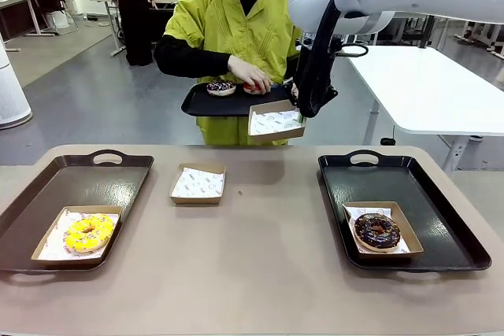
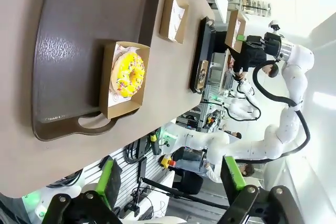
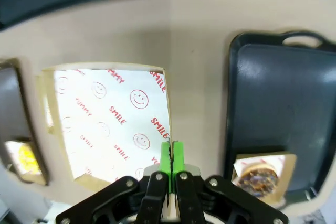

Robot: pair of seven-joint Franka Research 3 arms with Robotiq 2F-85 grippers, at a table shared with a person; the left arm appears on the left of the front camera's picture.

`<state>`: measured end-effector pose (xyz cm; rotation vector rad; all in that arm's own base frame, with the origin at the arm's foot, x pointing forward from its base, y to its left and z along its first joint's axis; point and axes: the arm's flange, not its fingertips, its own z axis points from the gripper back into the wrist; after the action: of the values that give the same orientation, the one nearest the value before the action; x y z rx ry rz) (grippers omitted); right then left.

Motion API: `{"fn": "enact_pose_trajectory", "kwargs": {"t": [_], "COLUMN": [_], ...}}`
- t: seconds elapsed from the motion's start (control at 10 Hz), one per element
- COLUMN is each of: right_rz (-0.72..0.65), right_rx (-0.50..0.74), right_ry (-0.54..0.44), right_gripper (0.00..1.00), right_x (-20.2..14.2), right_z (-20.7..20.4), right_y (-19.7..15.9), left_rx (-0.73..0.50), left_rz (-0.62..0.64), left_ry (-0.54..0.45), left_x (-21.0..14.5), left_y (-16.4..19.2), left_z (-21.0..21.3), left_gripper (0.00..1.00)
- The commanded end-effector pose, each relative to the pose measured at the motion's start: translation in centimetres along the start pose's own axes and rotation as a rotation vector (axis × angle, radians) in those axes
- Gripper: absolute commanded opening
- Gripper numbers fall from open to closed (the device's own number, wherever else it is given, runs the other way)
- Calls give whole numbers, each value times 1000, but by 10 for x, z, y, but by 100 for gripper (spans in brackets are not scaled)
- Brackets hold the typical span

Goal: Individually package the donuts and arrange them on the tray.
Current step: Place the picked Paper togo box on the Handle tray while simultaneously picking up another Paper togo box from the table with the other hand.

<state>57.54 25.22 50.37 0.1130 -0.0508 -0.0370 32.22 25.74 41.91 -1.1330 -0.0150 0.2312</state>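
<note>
Above the beige table's [image 1: 260, 273] far side, the right gripper [image 3: 171, 153] is clenched on an empty box's [image 3: 110, 124] edge, while the left gripper [image 2: 169, 162] hangs released.

Four donuts [image 1: 89, 233], four cardboard boxes [image 1: 198, 183], three trays [image 1: 87, 182], several people [image 1: 228, 29].

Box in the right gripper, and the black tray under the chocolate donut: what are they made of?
Box: thin brown cardboard by its matte tan walls, lined with white paper printed in red. Black tray: probably moulded plastic, going by its soft sheen and cut-out handle; coated metal can't be excluded.
</note>
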Motion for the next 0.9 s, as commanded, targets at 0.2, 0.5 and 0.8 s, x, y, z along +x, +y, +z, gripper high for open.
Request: {"fn": "enact_pose_trajectory", "kwargs": {"t": [0.2, 0.5, 0.8], "right_rz": [-12, -12, -12], "right_rx": [31, 31, 31], "right_ry": [10, 10, 10], "right_gripper": [0, 0, 0], "right_x": [-6, -6, -6], "right_z": [4, 4, 4], "right_y": [2, 2, 2], "left_rx": [-16, -16, -16], "left_rz": [-6, -6, -6], "left_ry": [-3, -3, -3], "left_x": [-2, -2, -2], "left_y": [0, 0, 0], "left_z": [1, 1, 1], "left_gripper": [100, 100, 100]}}
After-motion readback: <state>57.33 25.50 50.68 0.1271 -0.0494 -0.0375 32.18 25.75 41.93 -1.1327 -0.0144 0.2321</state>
